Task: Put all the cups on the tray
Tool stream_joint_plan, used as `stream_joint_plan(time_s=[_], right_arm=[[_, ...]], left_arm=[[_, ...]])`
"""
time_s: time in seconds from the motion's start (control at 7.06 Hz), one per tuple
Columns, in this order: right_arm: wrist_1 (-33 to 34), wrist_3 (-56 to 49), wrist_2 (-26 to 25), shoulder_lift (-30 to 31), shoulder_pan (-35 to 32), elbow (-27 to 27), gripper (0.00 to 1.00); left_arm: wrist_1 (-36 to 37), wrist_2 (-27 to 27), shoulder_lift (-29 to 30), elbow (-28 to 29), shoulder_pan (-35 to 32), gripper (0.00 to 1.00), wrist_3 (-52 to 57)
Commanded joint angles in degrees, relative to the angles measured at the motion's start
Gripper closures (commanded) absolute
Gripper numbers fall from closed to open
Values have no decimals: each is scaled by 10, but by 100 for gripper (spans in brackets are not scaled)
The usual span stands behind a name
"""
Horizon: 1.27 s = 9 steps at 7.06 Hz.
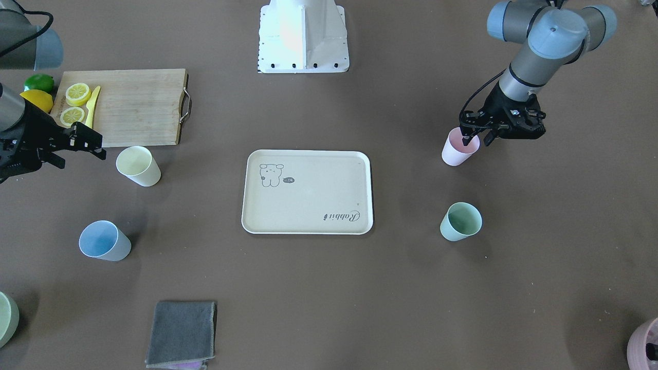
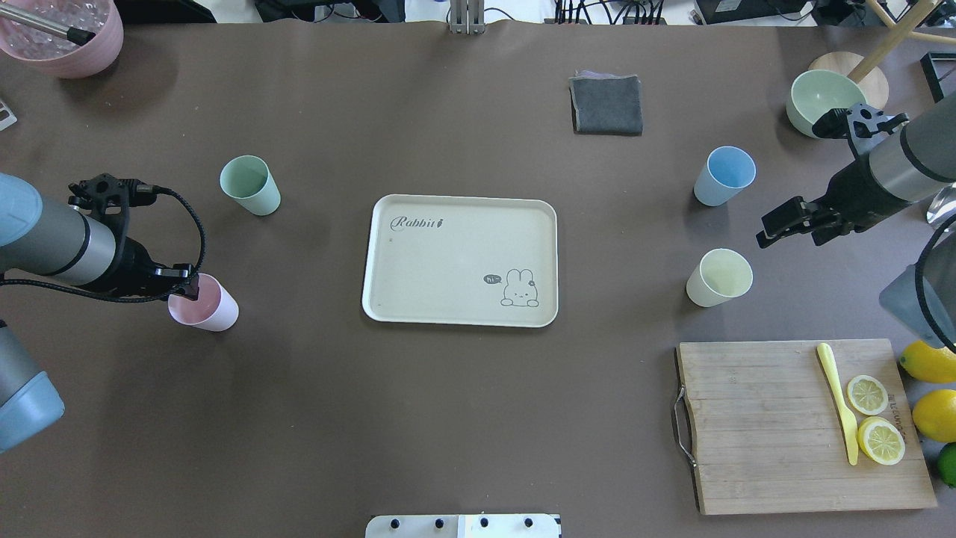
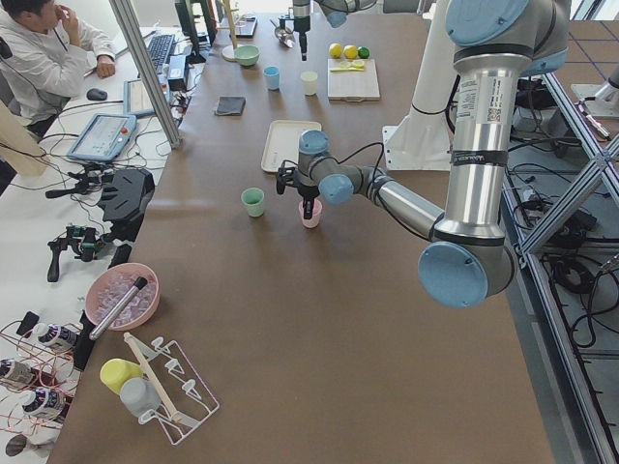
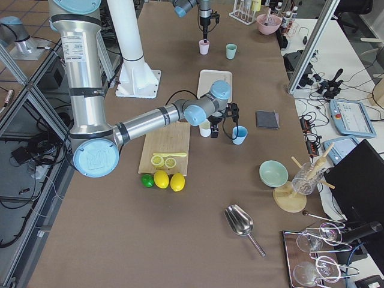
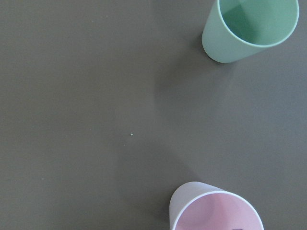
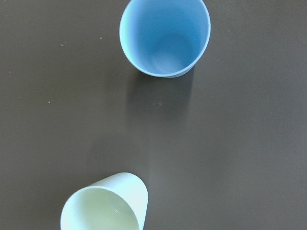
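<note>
The brown tabletop [image 2: 463,418] is carrying every item. The wooden cutting board [image 2: 754,426] is lying on the robot's right side, near the robot's edge.

The tray [image 2: 448,261] is lying flat at the centre of the tabletop. It is cream and rectangular, with rounded corners and a raised rim. A line-drawn animal is showing in one corner and the script "Rabbit" in the opposite corner. Nothing is resting on it.

All four cups are standing upright on the tabletop, well apart from the tray. Each is a small, matte, handleless tumbler tapering toward its base.
- The mint green cup [image 2: 250,185] is standing on the robot's left, toward the far edge.
- The pink cup [image 2: 209,306] is standing nearer the robot on the same side.
- The light blue cup [image 2: 723,175] is standing on the robot's right, toward the far edge.
- The pale yellow cup [image 2: 718,278] is standing just nearer the robot, between the light blue cup and the cutting board.

The left gripper [image 1: 476,139] is straddling the rim of the pink cup. Its fingers [image 1: 465,137] are standing apart, one reaching inside the cup and the other outside the wall.

The right gripper [image 2: 773,226] is hovering beside the pale yellow and light blue cups, touching neither. Its fingers [image 1: 90,140] are spread apart and holding nothing.
</note>
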State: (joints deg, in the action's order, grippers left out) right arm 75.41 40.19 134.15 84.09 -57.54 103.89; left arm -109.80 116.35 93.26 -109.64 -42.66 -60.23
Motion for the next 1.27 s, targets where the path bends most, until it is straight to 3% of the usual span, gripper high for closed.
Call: stream_joint_plan(time_s=[0.0,0.42,0.57,0.71,0.85,1.13], right_arm=[[-3,21,-19,-23,28,-33,2],[-6,21,-21,-41,59,-62,7],[-6,21,-7,-39,58,-57,16],[-6,21,1,-38,58,-60,46],[-6,15,-2,-39,60,-69,98],[-3,20,2,-58,58,-63,100]], left_arm=[[0,-5,7,9,4,100,-2],[5,-1,17,3,4,100,-27],[6,-1,24,6,3,100,-28],[10,-1,25,6,3,100,-27],[13,0,30,7,3,100,-27],[86,7,109,0,-1,100,-28]])
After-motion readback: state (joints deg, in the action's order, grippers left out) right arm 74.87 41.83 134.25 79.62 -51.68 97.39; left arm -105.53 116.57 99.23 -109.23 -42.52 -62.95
